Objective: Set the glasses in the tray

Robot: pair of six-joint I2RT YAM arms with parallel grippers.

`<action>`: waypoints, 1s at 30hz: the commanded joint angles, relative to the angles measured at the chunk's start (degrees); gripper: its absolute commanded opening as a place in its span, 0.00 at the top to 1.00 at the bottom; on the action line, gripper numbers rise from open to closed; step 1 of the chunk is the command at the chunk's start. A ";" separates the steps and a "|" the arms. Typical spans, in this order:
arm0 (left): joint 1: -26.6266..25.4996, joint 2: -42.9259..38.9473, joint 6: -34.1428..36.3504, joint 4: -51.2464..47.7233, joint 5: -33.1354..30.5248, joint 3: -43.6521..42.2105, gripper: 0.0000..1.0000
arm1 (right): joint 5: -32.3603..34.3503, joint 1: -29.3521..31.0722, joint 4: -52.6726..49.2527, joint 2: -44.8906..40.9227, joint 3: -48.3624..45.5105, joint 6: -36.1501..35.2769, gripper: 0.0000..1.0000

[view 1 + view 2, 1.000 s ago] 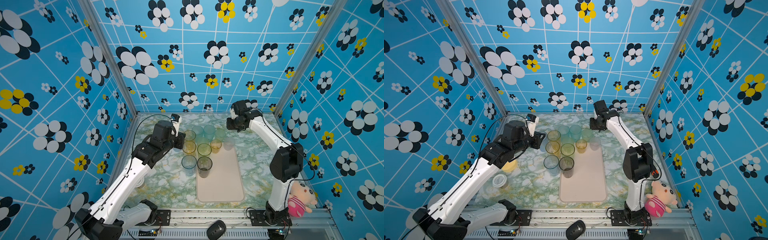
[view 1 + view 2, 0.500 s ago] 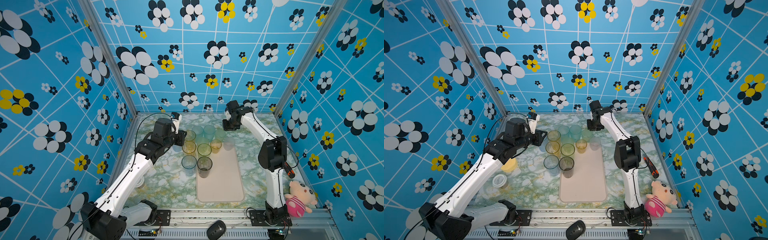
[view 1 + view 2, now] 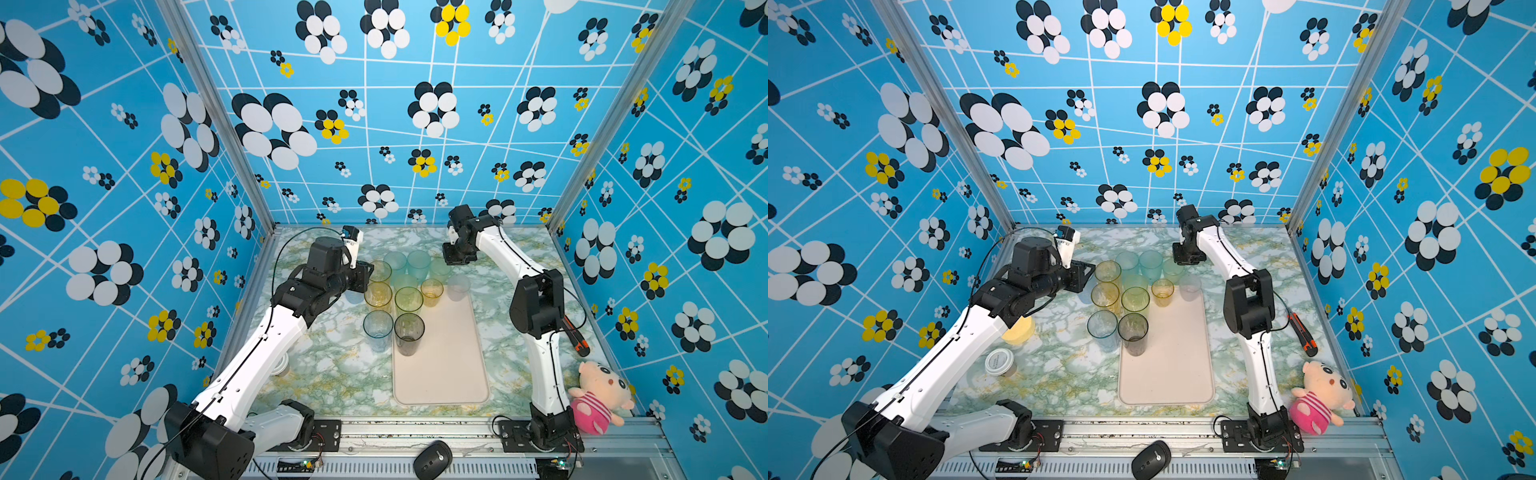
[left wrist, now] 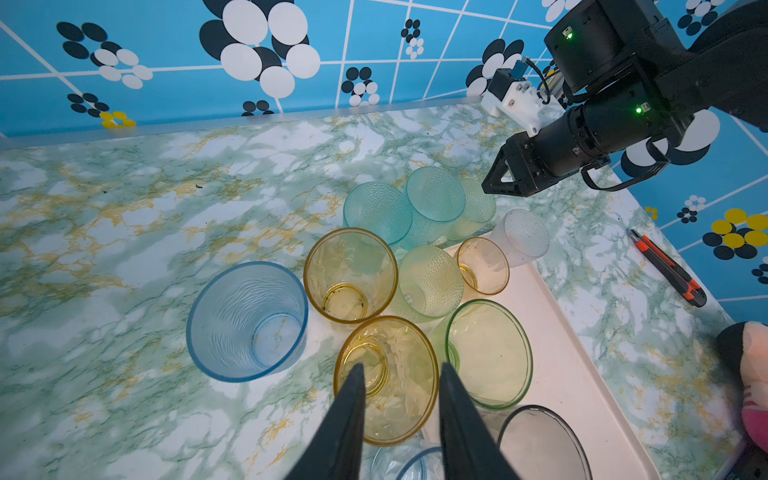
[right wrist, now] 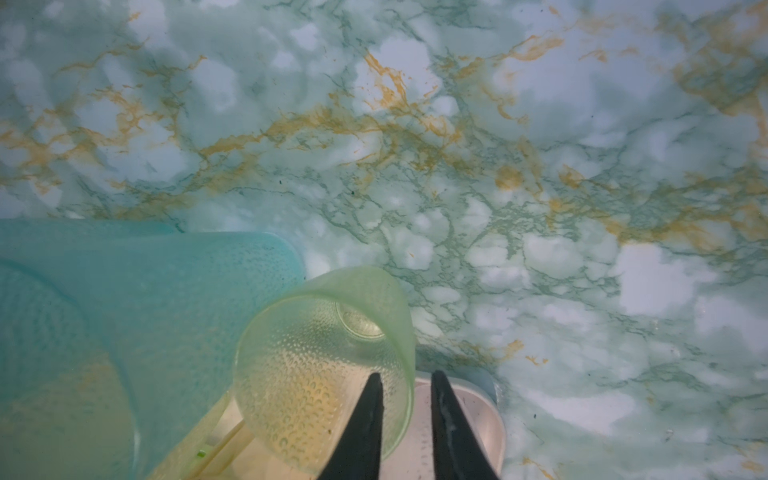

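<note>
- Here's the right end effector (image 5: 405, 374), narrow, fingers straddling the pale green glass (image 5: 316, 374) rim, unclamped.
- And the left end effector (image 4: 401, 366) hangs narrow over the amber glass (image 4: 395, 411).
- The glasses (image 3: 409, 299) crowd the far end of the tray (image 3: 440, 374), several on the table (image 3: 332, 374).

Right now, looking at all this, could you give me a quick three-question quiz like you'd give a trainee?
1. True or false: the smoky grey glass stands on the tray.
2. Which is here: A a plush doll, B a spoon, C a book?
3. Which glass has its rim between the fingers of the right gripper?
Key: 1 true; 2 A; 3 the pale green dimpled glass.
</note>
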 commanded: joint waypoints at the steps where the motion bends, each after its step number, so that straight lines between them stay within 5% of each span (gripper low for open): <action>1: 0.78 -0.14 -0.41 1.03 1.09 -0.88 0.68 | 0.42 0.13 -2.11 1.73 2.54 -0.66 0.78; 20: 2.28 -0.46 -0.42 1.80 2.19 -2.48 0.68 | 2.24 1.01 -3.25 4.09 4.35 -1.14 0.81; 30: 2.89 -0.73 -0.16 1.52 2.46 -3.09 0.68 | 5.50 1.82 -3.26 4.90 5.27 -1.71 0.95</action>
